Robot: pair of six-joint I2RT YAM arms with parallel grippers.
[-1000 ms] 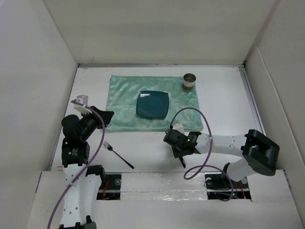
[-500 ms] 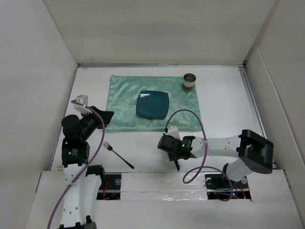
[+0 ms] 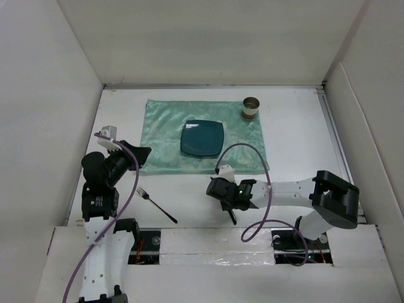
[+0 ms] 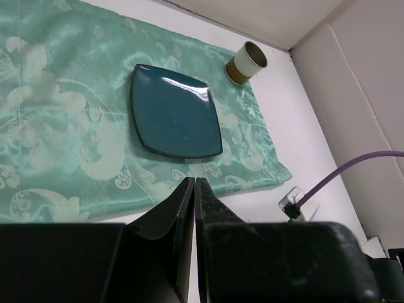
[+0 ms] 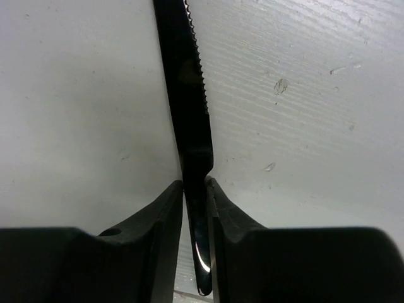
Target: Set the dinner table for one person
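The white dinner table (image 3: 297, 142) holds a mint-green cloth (image 3: 167, 136) with a dark teal square plate (image 3: 202, 139) and a beige cup (image 3: 251, 108) on it. My right gripper (image 3: 226, 201) is low over the table's near middle, shut on a black serrated knife (image 5: 188, 95) by its handle; the knife's end shows in the top view (image 3: 233, 218). A black fork (image 3: 156, 204) lies on the table at the near left. My left gripper (image 3: 144, 152) is shut and empty, raised over the cloth's left edge; its wrist view (image 4: 194, 183) shows the plate (image 4: 173, 113) and the cup (image 4: 247, 62).
White wall panels border the table on the left, right and far sides. A purple cable (image 3: 255, 158) loops over the right arm, near the cloth's front right corner. The fork lies between the left arm's base and the right gripper.
My right gripper has moved left along the table's near side with the knife in it. The left arm, fork, plate and cup have not moved.
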